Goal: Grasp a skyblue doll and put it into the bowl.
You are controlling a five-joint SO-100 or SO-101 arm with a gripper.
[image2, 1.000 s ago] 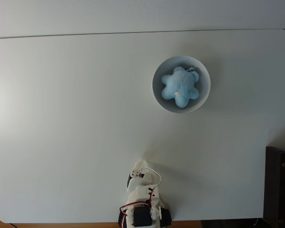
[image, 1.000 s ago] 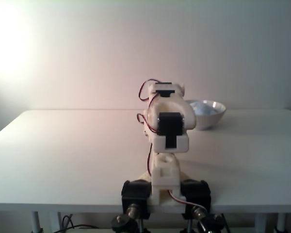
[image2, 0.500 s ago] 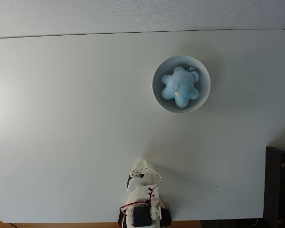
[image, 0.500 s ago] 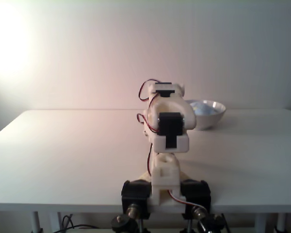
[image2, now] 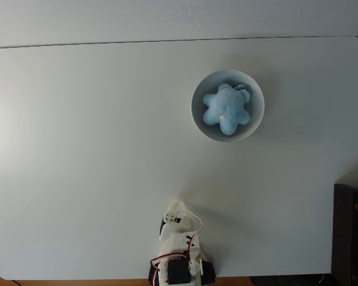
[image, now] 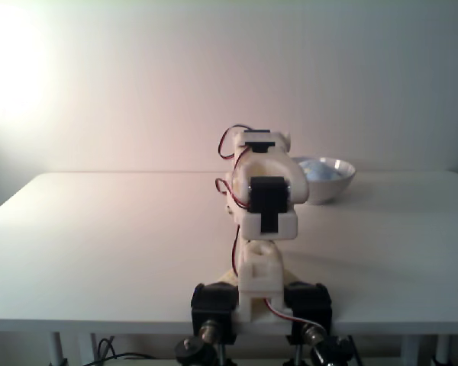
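Lying in bowl (image2: 198,119): skyblue doll (image2: 226,108) | claw (image2: 170,214) well apart | claw state unclear

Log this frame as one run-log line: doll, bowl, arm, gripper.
skyblue doll: inside bowl | bowl: upright on table, far right of arm | arm: folded at near table edge, apart from bowl | gripper: state unclear, holding nothing visible

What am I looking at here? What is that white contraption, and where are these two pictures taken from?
The white contraption is a small robot arm, folded up at the near edge of a white table. One fixed view looks level from behind the arm; the other looks straight down. Its gripper, the two-fingered pincer at the tip, shows from above, holding nothing; whether it is open is too small to tell. On the table stands a white bowl, and a skyblue doll, a small plush toy, lies inside it.
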